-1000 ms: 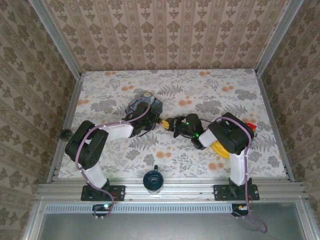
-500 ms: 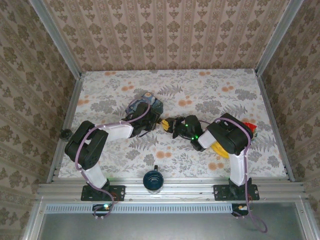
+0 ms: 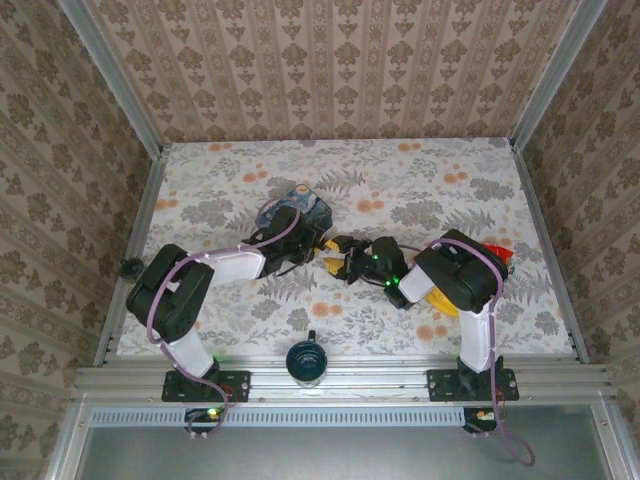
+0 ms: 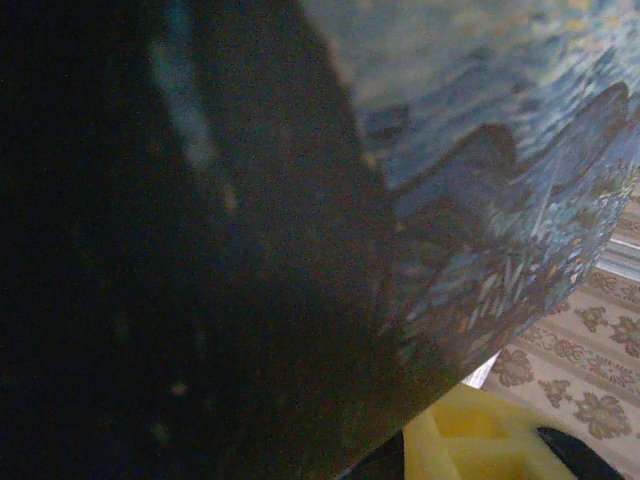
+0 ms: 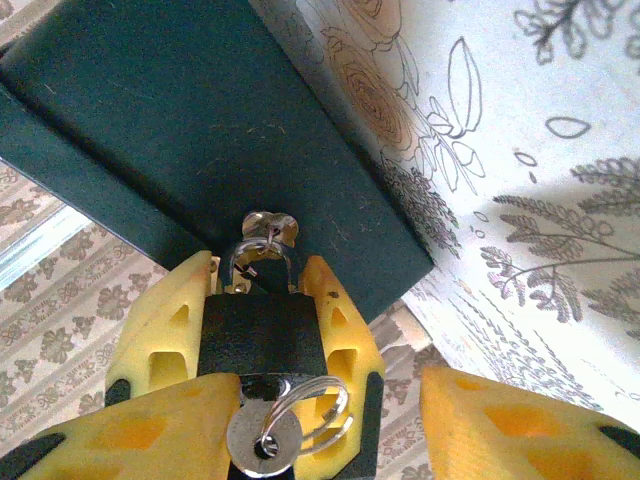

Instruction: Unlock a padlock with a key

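In the right wrist view the black padlock [image 5: 262, 330] hangs by its silver shackle from a hasp on the dark underside of the blue painted box [image 5: 200, 120]. My left gripper [image 5: 258, 265] is shut on the padlock's body, one yellow finger [image 5: 160, 320] on each side. The key [image 5: 262, 438], with its ring, sticks in the padlock's bottom. My right gripper [image 5: 325, 395] is open around the key, and its right finger [image 5: 520, 420] stands well clear. From above, both grippers [image 3: 318, 248] [image 3: 345, 262] meet just right of the box [image 3: 298, 203].
A yellow and red object [image 3: 495, 255] lies by the right arm. A dark round cup [image 3: 306, 360] sits on the front rail. Patterned walls close in three sides of the table [image 3: 450, 190].
The right gripper's jaws have opened and let go of the key, which stays in the padlock. The box and the left gripper have shifted slightly.
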Robot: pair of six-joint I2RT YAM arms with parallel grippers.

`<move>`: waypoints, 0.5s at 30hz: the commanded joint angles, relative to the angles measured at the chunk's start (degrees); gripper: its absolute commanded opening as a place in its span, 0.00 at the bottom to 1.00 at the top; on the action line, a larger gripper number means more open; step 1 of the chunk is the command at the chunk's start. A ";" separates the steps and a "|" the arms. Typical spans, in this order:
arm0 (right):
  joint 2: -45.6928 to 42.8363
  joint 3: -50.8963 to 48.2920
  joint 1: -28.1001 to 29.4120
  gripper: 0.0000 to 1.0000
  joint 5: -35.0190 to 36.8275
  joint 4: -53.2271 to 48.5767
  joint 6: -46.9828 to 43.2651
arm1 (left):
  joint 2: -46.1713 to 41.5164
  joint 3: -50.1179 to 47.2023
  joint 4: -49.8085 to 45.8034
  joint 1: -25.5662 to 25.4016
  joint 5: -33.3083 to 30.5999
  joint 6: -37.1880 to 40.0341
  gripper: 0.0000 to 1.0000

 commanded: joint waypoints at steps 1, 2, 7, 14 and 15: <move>-3.65 0.06 0.26 0.55 0.19 2.93 -3.78 | 0.58 -1.96 -3.98 -2.33 10.09 -2.38 0.00; -4.03 -0.03 0.26 0.54 0.03 2.15 -4.53 | 0.70 -1.95 -4.15 -2.30 10.03 -2.21 0.00; -6.48 -0.05 0.26 0.55 -0.54 -1.96 -8.95 | 1.31 -2.13 -4.67 -1.80 9.63 -1.81 0.01; -20.25 0.47 0.18 0.56 1.96 -28.47 -26.43 | 2.70 -1.91 -6.49 -1.44 9.36 -0.15 0.04; -22.46 1.09 0.17 0.57 3.13 -34.25 -29.93 | 2.89 -1.78 -6.98 -1.51 9.33 0.22 0.04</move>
